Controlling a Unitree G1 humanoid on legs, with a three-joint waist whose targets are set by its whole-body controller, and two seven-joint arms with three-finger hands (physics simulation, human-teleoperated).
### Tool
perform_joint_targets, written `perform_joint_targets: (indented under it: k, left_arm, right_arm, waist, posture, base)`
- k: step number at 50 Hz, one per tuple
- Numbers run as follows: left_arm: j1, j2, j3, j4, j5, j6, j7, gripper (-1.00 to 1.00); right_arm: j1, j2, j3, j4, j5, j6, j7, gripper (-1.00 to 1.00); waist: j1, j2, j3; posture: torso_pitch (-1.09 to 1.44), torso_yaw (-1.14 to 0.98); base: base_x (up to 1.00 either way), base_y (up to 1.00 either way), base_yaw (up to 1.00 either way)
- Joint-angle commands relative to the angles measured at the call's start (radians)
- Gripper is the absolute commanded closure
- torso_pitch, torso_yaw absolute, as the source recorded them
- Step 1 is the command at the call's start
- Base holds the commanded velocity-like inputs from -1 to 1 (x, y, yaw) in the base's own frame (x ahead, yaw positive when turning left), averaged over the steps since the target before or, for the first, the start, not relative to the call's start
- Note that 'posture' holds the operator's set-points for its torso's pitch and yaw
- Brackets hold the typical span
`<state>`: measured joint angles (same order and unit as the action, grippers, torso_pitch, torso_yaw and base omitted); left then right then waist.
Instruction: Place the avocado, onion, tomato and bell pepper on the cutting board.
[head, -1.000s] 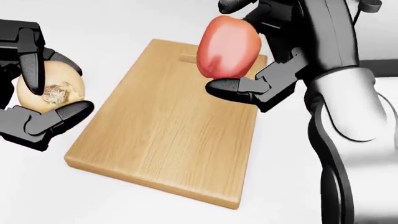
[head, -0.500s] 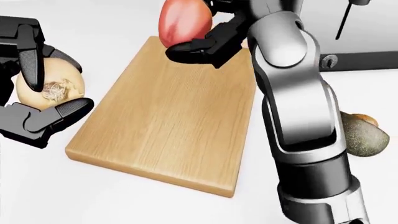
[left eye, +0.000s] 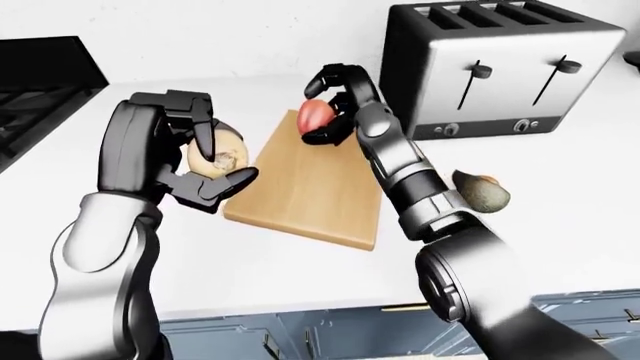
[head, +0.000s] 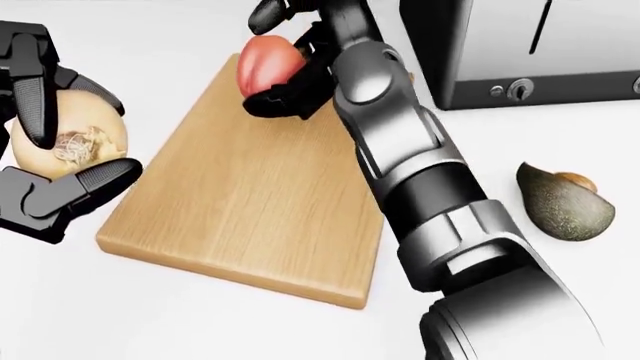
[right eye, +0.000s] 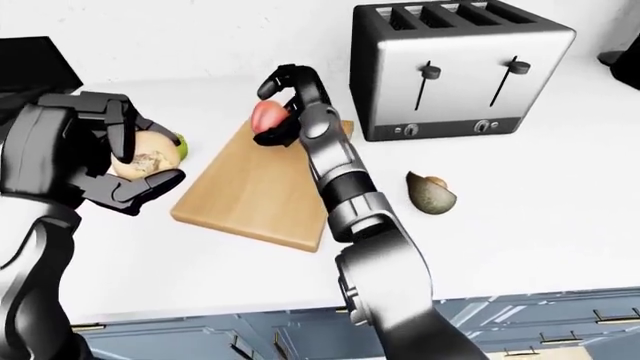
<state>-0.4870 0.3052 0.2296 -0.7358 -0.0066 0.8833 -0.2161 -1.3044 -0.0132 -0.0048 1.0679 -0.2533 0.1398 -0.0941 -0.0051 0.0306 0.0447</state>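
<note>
Over the far end of the cutting board (head: 250, 195), the right hand (head: 290, 52) holds the tomato (head: 266, 64); the left hand (head: 45, 150) holds the onion (head: 85, 135).

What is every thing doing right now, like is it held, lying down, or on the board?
tomato: held in the right hand, over the board's top end.
onion: held in the left hand, left of the board.
avocado: lying on the counter, right of the board, untouched.
cutting board: flat on the counter, nothing lying on it yet.
toaster: upright, both levers up.
bell pepper: only a green sliver shows behind the onion, cannot tell.
</note>
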Motion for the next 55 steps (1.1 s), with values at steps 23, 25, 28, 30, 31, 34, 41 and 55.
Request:
perform_joint_targets:
  k: [23,25,28,30,31,34,41,55]
  left_arm:
    - [-0.011,0.009,0.021,-0.03,0.002,-0.033,0.008,1.0]
    - [-0.011,0.007,0.017,-0.026,0.003,-0.037,0.012,1.0]
    - [-0.006,0.004,0.013,-0.024,0.005,-0.043,0.014,1.0]
    - [-0.005,0.004,0.016,-0.025,0.005,-0.044,0.014,1.0]
    - [-0.003,0.003,0.015,-0.024,0.005,-0.045,0.015,1.0]
    - [0.0,0.0,0.013,-0.025,0.005,-0.048,0.015,1.0]
    - [0.0,0.002,0.015,-0.021,0.005,-0.052,0.015,1.0]
    - [0.006,-0.005,0.013,-0.018,0.002,-0.064,0.019,1.0]
  right_arm:
    - [-0.047,-0.049,-0.006,0.008,-0.124,-0.015,-0.126,0.94]
    - [-0.05,-0.052,-0.008,0.005,-0.127,-0.006,-0.128,0.83]
    - [-0.047,-0.053,-0.007,0.0,-0.131,-0.001,-0.125,0.62]
    - [-0.043,-0.056,-0.009,-0.005,-0.132,0.004,-0.121,0.57]
    - [-0.038,-0.057,-0.008,-0.006,-0.134,0.004,-0.121,0.57]
    - [-0.031,-0.057,-0.007,-0.013,-0.136,0.01,-0.115,0.57]
    - [-0.027,-0.059,-0.008,-0.026,-0.139,0.02,-0.106,0.52]
    - [-0.011,-0.056,-0.003,-0.05,-0.146,0.04,-0.081,0.28]
  waist:
    - [0.005,-0.003,-0.032]
    - [0.005,-0.004,-0.032]
    - [0.006,-0.004,-0.032]
    - [0.006,-0.004,-0.031]
    - [0.006,-0.004,-0.031]
    - [0.006,-0.005,-0.032]
    - [0.006,-0.006,-0.032]
    - [0.007,-0.005,-0.034]
  posture:
    - [0.0,0.0]
    - [0.0,0.0]
    - [0.0,0.0]
    - [0.0,0.0]
    - [0.0,0.0]
    - [0.0,0.0]
    - [0.0,0.0]
    - [0.0,0.0]
  base:
    - [0.0,0.0,0.0]
    - [0.0,0.0,0.0]
    - [0.0,0.0,0.0]
    - [0.0,0.0,0.0]
    - [0.0,0.0,0.0]
    - [0.0,0.0,0.0]
    - [0.0,0.0,0.0]
    - [0.0,0.0,0.0]
